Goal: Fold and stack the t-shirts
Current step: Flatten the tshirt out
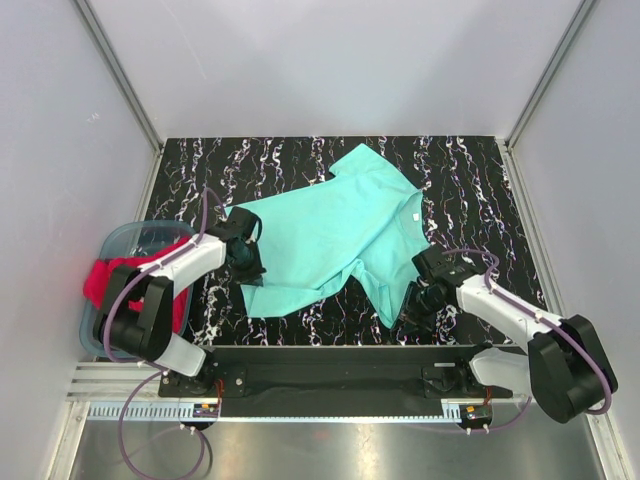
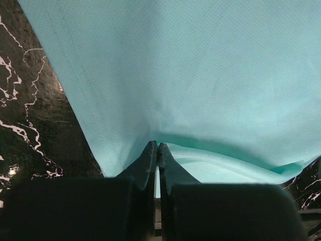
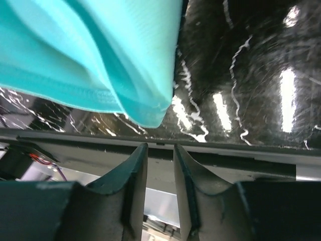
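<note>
**Left pincer on the hem, right pincer empty at the sleeve**

The black marbled counter [image 1: 480,180] has bare room from 12 round to 3 o'clock, and walls close it in on three sides. The arm rail runs along the 6 o'clock edge, so that's the tight side.

The mint-teal shirt [image 1: 330,230] lies spread mid-counter, mostly flat. Its hem is at 9 o'clock, its collar toward 3, one sleeve points to 12 and the other trails to 5. It looks thin, light and floppy: it'll sag and drag rather than hold shape, so seamed edges and corners are the places to pinch.

The blue-grey tub [image 1: 125,240] sits off at 8 o'clock with the red shirt [image 1: 100,285] bunched over its rim, equally limp by the look of it.

The left pincer [image 2: 158,149] is closed tight on the teal hem, with cloth fanning away from the fingertips. The right pincer [image 3: 159,148] is parted only a little and has nothing between its fingers. The sleeve's stitched corner hangs just beyond them, near the counter's front edge. I'd say that corner is the natural hold for a two-handed fold toward the open 12 o'clock side.
</note>
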Tool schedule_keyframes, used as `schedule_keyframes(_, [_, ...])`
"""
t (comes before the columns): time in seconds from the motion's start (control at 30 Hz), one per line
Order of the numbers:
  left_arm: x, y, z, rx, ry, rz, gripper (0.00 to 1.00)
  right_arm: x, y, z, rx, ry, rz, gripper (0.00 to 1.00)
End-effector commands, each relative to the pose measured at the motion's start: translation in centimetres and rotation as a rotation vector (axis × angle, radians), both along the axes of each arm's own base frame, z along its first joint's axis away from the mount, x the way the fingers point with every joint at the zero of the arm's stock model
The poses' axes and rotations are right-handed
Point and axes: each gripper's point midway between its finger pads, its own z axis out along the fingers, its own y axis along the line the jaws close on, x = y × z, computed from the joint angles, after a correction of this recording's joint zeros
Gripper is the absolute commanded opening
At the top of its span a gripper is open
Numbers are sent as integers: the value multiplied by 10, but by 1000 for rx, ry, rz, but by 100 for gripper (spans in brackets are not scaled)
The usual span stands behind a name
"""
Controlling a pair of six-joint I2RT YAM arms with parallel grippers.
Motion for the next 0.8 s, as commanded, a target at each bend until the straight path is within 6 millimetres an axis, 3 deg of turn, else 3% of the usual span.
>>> schedule_keyframes(0.0, [7,-10,16,-48,-59,-17,0,16,0,-3,18,-48,-87,33])
schedule_keyframes(0.6, [4,-15,35,-84,-102,-37,0,36,2,-30,35,-79,-165,36])
schedule_keyframes(0.73, [4,-16,38,-88,-110,-39,0,41,1,-31,24,-97,-159,27])
schedule_keyframes(0.77, [4,-16,40,-91,-112,-40,0,41,0,-31,17,-101,-159,18])
